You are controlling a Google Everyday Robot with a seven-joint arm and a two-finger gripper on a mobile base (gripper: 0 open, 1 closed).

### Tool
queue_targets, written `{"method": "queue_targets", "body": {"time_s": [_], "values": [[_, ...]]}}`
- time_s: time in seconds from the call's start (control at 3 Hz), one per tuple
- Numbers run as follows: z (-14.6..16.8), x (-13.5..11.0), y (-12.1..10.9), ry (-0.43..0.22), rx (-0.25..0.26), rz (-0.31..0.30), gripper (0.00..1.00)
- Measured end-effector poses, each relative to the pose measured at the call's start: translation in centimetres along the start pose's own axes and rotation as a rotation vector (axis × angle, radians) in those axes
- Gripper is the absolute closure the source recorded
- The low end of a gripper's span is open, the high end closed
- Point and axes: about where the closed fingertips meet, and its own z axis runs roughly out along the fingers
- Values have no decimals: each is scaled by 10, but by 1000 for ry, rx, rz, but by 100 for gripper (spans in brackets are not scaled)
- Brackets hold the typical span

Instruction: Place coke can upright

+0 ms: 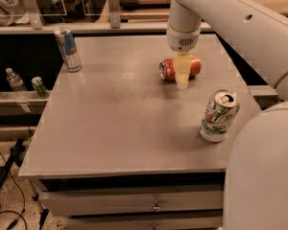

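The coke can (172, 68), orange-red with a silver top facing left, lies on its side on the grey table (125, 123), at the back right of the middle. My gripper (182, 78) hangs straight down from the white arm, directly over and in front of the can's middle. Its pale finger (182, 71) covers part of the can's body.
A slim blue-and-silver can (67, 49) stands upright at the table's back left corner. A white-and-green can (218, 115) stands upright near the right edge. My white arm body (264, 176) fills the lower right. Bottles stand on a shelf at the left (24, 83).
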Motion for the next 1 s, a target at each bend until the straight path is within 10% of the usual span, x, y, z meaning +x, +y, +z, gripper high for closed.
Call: {"method": "queue_targets", "body": {"time_s": [1.0], "values": [[10, -4, 10, -31, -29, -177, 0]]}}
